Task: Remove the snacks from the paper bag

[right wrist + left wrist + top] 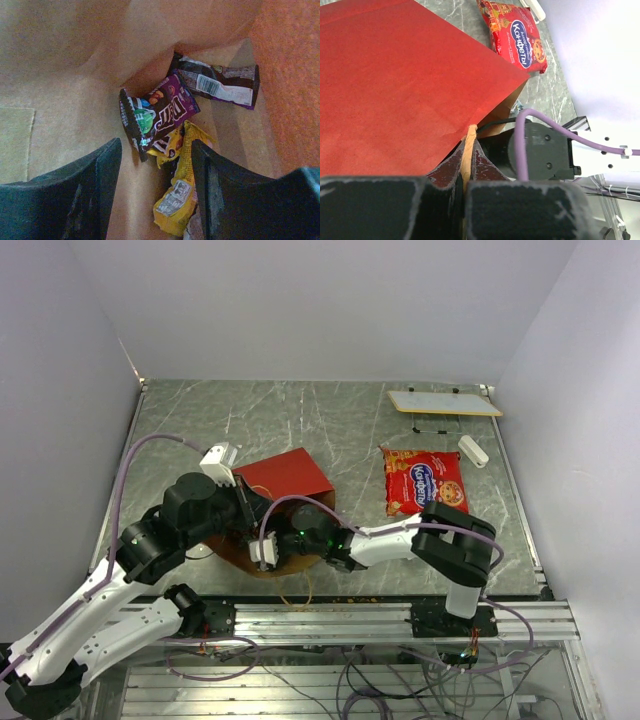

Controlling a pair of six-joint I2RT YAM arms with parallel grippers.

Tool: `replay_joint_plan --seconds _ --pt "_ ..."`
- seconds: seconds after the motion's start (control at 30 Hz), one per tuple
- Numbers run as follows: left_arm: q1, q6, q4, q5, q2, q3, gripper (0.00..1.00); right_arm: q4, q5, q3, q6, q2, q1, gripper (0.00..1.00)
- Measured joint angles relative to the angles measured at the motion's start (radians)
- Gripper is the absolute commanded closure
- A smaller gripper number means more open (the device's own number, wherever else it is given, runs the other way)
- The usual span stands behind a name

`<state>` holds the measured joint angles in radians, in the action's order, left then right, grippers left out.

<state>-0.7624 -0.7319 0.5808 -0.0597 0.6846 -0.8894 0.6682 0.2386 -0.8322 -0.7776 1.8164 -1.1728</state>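
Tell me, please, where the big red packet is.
Top view: big red packet lies on the table, right of the paper bag, near the white cylinder.

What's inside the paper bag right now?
Inside the paper bag: a purple packet, a dark packet with a white label and a yellow packet. The right tool covers anything lower down.
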Motion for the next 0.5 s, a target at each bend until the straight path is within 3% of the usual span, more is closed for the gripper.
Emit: replay_joint_plan --seconds 0.27,0.4,0.5 --pt "0.001 0.025 0.030 0.001 0.013 -0.025 0.93 -0.060 0.008 -0.110 -0.114 0.111 0.000 0.50" --pt "0.001 0.036 0.052 -0.002 0.015 -0.039 0.93 -0.068 0.021 -0.147 -0.133 0.152 0.000 0.61" --pt "0.002 0.036 0.061 -0.008 0.012 -0.039 0.93 -0.092 0.030 -0.169 -0.138 0.163 0.000 0.75"
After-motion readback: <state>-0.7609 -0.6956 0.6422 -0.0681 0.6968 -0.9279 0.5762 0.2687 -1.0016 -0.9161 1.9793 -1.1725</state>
